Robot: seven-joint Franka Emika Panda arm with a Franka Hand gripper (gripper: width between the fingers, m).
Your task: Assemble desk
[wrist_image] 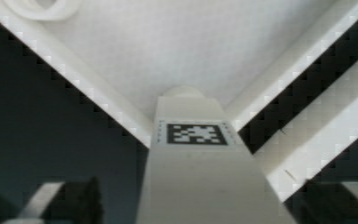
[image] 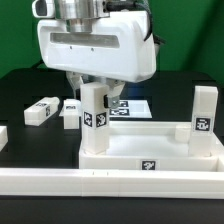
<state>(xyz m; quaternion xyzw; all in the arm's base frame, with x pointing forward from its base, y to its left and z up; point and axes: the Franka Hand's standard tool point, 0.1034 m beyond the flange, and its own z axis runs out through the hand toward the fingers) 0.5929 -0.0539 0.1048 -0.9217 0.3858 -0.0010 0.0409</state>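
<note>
The desk top [image: 150,148] is a white rimmed tray lying low in the exterior view. One square leg [image: 95,118] stands upright at its corner on the exterior view's left, and a second leg [image: 205,115] stands at the corner on the right. My gripper [image: 95,90] is straight over the left leg, fingers on either side of its top. In the wrist view this tagged leg [wrist_image: 202,150] runs between my fingers [wrist_image: 48,200] with a dark gap on each side, so my gripper [wrist_image: 202,208] is open. The tray floor [wrist_image: 194,50] lies beyond.
Two loose legs [image: 40,110] [image: 70,114] lie on the black table on the exterior view's left. The marker board [image: 132,108] lies flat behind the tray. A long white border rail [image: 100,186] runs along the front.
</note>
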